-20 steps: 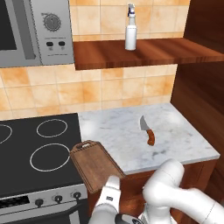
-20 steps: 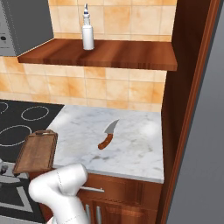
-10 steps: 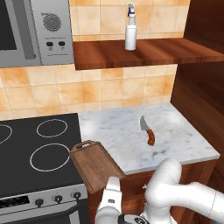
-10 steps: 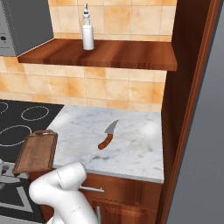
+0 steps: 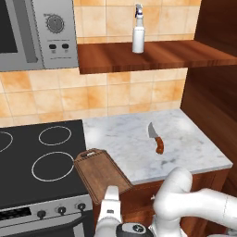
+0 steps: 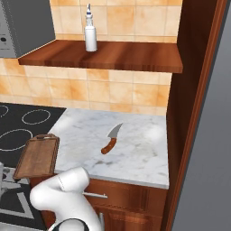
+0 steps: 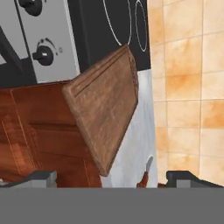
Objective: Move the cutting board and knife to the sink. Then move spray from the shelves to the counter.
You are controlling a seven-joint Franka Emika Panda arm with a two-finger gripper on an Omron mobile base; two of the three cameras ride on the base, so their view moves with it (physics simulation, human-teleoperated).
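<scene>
The brown cutting board [image 5: 102, 173] lies at the counter's front left corner beside the stovetop, its near end hanging past the edge; it appears again as cutting board [image 6: 38, 156] and cutting board [image 7: 107, 109]. My gripper [image 7: 113, 177] stands open and empty, in front of the cabinet, looking forward and down at the board's overhanging end without touching it; the same gripper [image 5: 112, 190] sits in front of that end and higher than it. The knife [image 5: 158, 139], knife [image 6: 110, 140], rests mid-counter [image 5: 194, 143]. The spray [image 5: 138, 31] stands upright on the shelves [image 5: 157, 55]. The sink is out of view.
A black stovetop [image 5: 37, 157] with knobs on its front lies left of the board. A microwave [image 5: 41, 32] hangs at the upper left. A tall dark wooden panel [image 6: 194, 90] walls off the counter's right end.
My hand and elbow have shifted slightly in front of the cabinet. The board, knife and spray have not moved, and the jaws stay open.
</scene>
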